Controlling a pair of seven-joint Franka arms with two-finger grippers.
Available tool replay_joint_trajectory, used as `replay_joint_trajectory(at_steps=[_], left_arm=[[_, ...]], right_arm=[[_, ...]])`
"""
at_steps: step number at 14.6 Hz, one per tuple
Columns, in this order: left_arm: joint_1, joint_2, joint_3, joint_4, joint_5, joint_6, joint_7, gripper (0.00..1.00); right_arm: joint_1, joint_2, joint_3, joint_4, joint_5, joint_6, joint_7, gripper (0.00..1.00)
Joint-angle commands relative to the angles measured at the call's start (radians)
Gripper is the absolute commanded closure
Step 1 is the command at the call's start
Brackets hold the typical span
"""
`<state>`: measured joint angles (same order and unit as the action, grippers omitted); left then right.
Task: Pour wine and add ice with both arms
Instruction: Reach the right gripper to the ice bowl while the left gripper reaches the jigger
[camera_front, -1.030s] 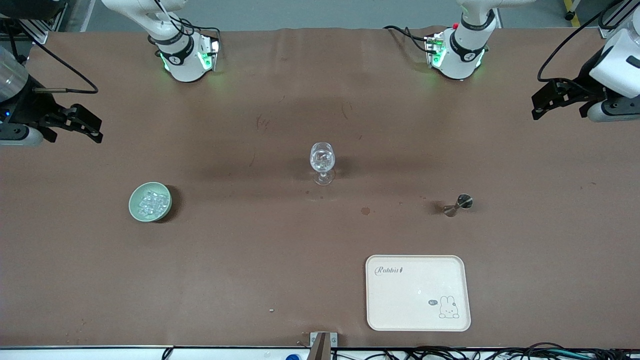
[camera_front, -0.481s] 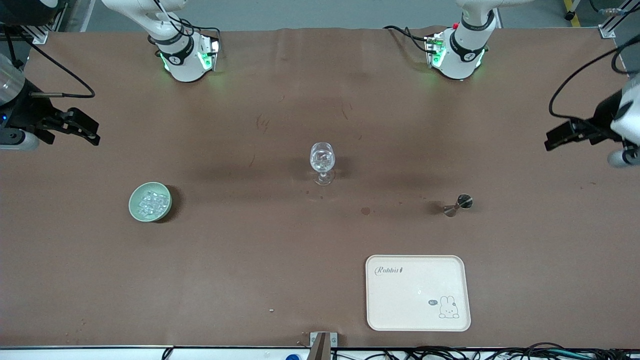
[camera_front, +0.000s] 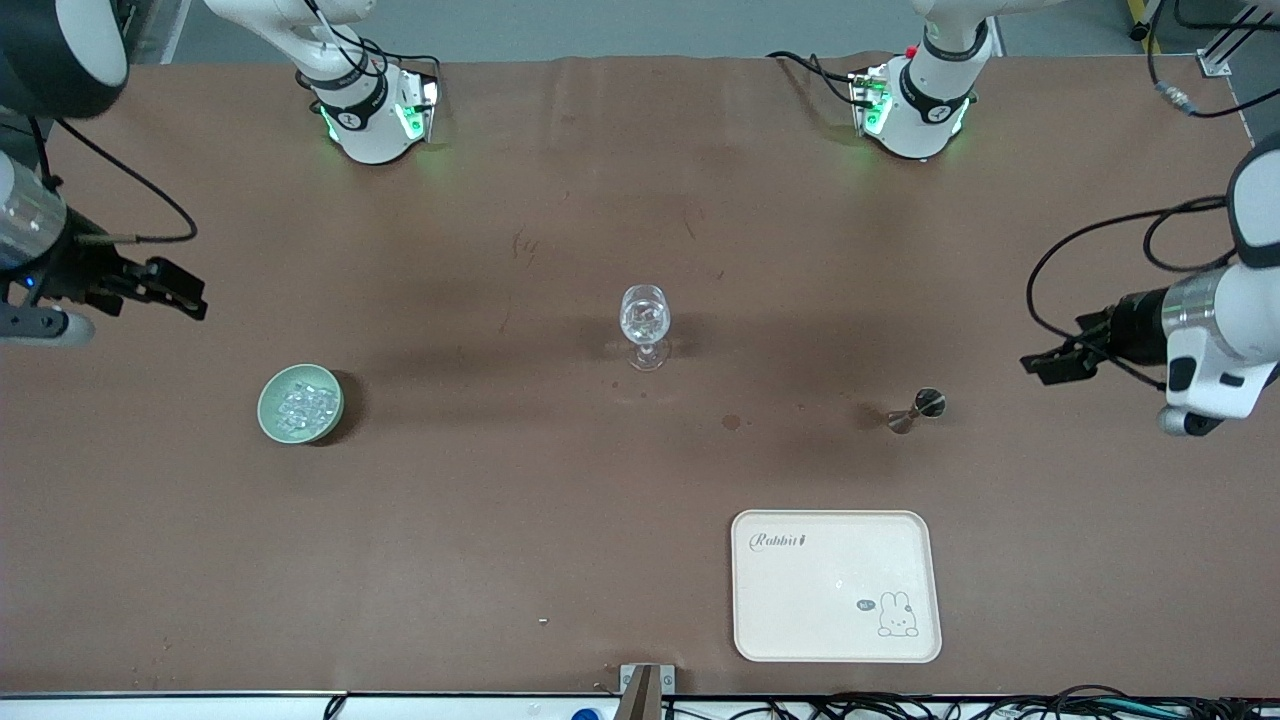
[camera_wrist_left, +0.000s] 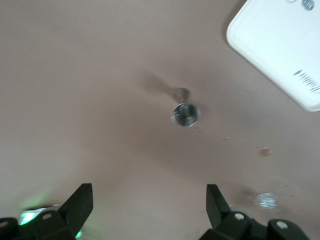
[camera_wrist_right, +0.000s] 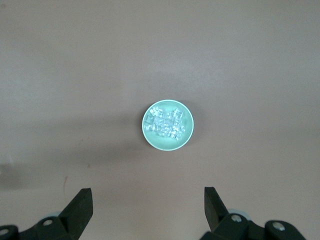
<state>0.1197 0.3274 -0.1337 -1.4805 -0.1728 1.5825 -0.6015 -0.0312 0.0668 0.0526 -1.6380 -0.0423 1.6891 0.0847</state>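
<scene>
A pale green bowl toward the right arm's end of the table holds several clear cubes of ice. My right gripper hangs open above the table near that bowl; its wrist view looks straight down on the bowl and the ice. A clear stemmed glass stands mid-table. A small metal jigger stands toward the left arm's end. My left gripper hovers open high above the table, still short of the jigger, holding nothing. The wine is out of view.
A cream tray printed with a rabbit lies nearer the front camera than the jigger; one corner of the tray shows in the left wrist view. Both arm bases stand along the table's top edge. A small dark stain marks the cloth.
My left arm has swung in from the table's end and come down toward the jigger, still high above the table. My right gripper has shifted a little toward the bowl. Nothing on the table has moved.
</scene>
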Motion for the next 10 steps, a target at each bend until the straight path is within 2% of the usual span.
replay_joint_trajectory(at_steps=[1, 3, 6, 10], left_arm=[[0.047, 0.074, -0.003, 0.029, -0.098, 0.053, -0.012, 0.0], [0.095, 0.128, -0.003, 0.026, -0.186, 0.108, -0.03, 0.0], [0.141, 0.189, -0.003, 0.02, -0.296, 0.151, -0.157, 0.0], [0.182, 0.295, -0.003, 0.014, -0.505, 0.166, -0.193, 0.0]], right_arm=[[-0.035, 0.063, 0.009, -0.037, 0.002, 0.082, -0.013, 0.01], [-0.047, 0.128, 0.009, -0.037, 0.002, 0.124, -0.013, 0.01], [-0.068, 0.223, 0.009, -0.042, 0.002, 0.211, -0.042, 0.02], [-0.061, 0.246, 0.009, -0.198, 0.002, 0.441, -0.042, 0.03]])
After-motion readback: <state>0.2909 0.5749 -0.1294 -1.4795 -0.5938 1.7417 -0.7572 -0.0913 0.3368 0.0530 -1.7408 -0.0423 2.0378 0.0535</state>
